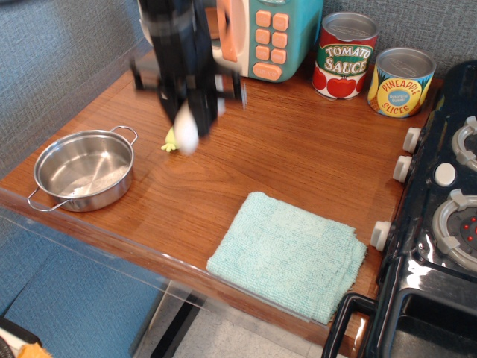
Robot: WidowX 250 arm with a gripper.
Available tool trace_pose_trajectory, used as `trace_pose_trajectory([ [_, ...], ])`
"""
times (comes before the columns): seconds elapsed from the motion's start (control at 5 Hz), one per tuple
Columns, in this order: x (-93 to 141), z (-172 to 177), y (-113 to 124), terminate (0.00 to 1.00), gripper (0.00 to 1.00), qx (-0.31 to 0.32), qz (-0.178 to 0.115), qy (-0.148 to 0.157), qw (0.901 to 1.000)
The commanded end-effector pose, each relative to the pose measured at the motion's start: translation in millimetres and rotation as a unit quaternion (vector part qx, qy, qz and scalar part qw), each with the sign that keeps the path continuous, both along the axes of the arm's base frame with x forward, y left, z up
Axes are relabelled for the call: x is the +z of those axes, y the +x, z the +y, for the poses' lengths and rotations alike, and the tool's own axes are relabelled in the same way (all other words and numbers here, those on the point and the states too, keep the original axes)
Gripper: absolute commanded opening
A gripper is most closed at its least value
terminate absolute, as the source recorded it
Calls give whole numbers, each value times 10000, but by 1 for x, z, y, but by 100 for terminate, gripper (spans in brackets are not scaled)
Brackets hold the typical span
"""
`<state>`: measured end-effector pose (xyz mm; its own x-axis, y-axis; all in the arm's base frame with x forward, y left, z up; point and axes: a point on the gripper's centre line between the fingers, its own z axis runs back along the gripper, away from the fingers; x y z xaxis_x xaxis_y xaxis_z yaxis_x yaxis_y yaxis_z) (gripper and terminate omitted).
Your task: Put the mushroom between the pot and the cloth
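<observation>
Cans (345, 56) read "TOMATO SAUCE" and "PINEAPPLE SLICES"; the blurred end effector (188, 112) seemingly grips the mushroom (185, 133) hanging beneath it.

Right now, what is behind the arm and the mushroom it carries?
The end effector holds the mushroom. Behind them only the green tip of the spoon's handle shows; the rest is covered, as is part of the toy microwave.

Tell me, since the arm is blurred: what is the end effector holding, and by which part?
The mushroom, gripped at its upper end by the end effector; its lower end hangs free.
</observation>
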<state>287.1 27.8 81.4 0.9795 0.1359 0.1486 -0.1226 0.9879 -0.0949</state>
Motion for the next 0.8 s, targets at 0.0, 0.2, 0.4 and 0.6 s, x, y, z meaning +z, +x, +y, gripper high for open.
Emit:
trace_pose_trajectory([
  [0.0, -37, 11, -43, 0, 0, -48, 154, 231, 9996],
  [0.2, -47, 12, -46, 0, 0, -310, 166, 164, 9992],
  [0.4, -46, 9, -44, 0, 100, -391, 130, 130, 9991],
  [0.6, -31, 3, -42, 0, 100, -389, -30, 68, 9992],
])
